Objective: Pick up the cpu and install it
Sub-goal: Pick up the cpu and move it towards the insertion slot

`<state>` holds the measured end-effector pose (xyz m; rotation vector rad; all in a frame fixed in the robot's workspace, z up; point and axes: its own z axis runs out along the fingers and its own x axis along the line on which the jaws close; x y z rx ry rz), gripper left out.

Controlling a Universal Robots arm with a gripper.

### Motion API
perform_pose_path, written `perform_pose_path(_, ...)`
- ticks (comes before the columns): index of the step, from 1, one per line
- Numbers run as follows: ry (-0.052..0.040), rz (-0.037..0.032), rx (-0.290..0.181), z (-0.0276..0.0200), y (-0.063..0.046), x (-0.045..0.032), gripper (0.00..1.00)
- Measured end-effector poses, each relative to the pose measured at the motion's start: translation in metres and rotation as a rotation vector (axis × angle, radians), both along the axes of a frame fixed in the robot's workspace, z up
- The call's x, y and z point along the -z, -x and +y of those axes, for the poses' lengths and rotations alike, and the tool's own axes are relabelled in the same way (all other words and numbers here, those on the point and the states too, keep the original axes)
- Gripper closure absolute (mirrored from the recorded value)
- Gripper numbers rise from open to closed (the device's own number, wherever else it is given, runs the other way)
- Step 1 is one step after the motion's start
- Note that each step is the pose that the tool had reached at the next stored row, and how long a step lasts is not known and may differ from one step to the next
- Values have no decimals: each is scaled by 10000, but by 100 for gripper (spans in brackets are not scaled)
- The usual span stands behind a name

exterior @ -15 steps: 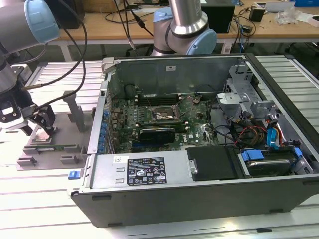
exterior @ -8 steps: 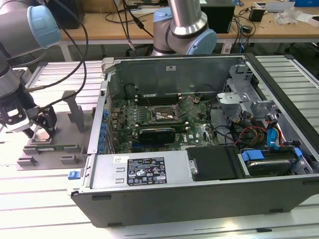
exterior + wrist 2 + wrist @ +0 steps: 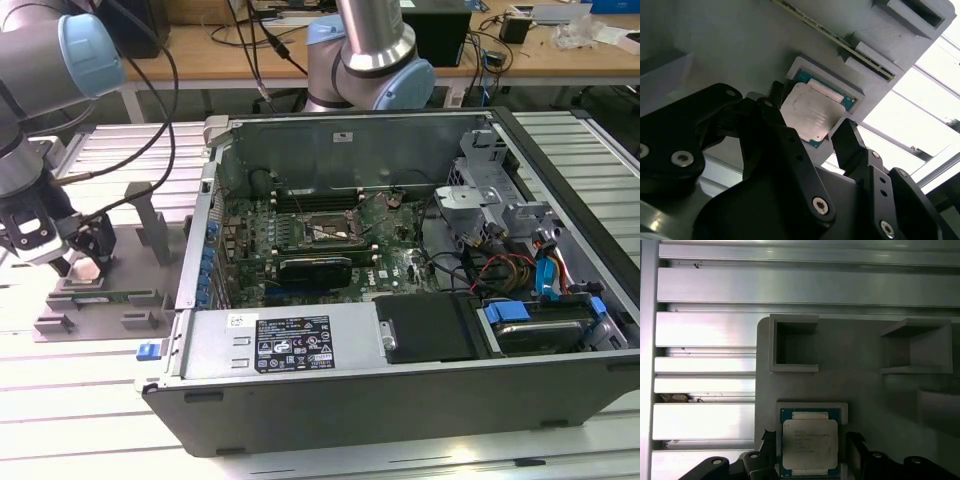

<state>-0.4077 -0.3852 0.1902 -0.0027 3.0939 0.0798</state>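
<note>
We see the black two-fingered end effector [image 3: 810,111] spread wide and holding nothing, one finger on each side of the small square cpu [image 3: 809,445] with its silver-grey metal top. The cpu lies flat in a recessed nest of the grey moulded fixture plate [image 3: 865,400] on the ribbed aluminium worktop [image 3: 705,335], well apart from the open dark-grey computer case [image 3: 400,400]. We judge that an off-centre closure could tilt the chip or snag the nest wall. Fingertip clearance is unclear, and the dark motherboard socket [image 3: 330,228] is hard to make out.
</note>
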Motion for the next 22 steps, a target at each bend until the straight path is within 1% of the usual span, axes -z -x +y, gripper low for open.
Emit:
perform_pose_path(5,1,3,0,2,1,40,34)
perform_pose_path(9,1,3,-1,2,0,42,34)
perform_pose_path(10,-1,16,-1,2,0,44,34)
perform_pose_path(12,-6,154,1,3,-1,45,34)
perform_pose_path(18,-5,162,0,2,-3,45,34)
perform_pose_path(22,-5,161,2,2,-3,28,34)
